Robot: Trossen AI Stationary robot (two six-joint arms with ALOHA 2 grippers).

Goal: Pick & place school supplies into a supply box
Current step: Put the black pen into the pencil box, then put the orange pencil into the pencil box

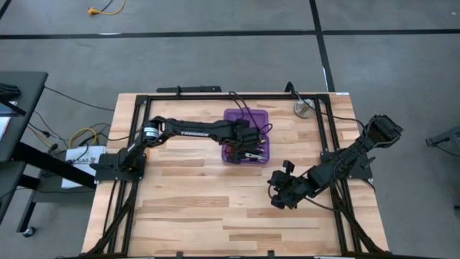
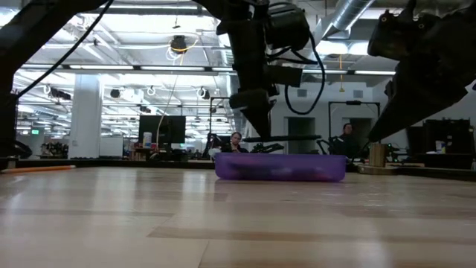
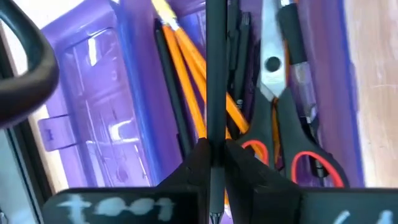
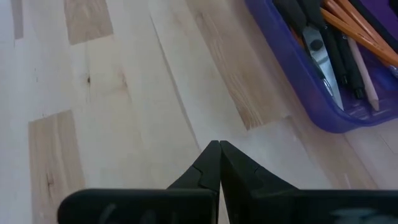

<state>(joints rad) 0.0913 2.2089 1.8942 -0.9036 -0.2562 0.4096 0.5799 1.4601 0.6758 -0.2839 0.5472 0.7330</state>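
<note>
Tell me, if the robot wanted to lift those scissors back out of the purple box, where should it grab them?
Probably at the pivot screw, coming straight down from above. The scissors lie flat and closed in the supply box, handles red-and-black, with pens and pencils packed alongside. The neck by the screw is narrowest, so thin jaws could straddle it there; the box walls block any sideways approach.

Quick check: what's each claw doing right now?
Left claw: closed on a black pen over the purple box.
Right claw: closed, empty.
</note>
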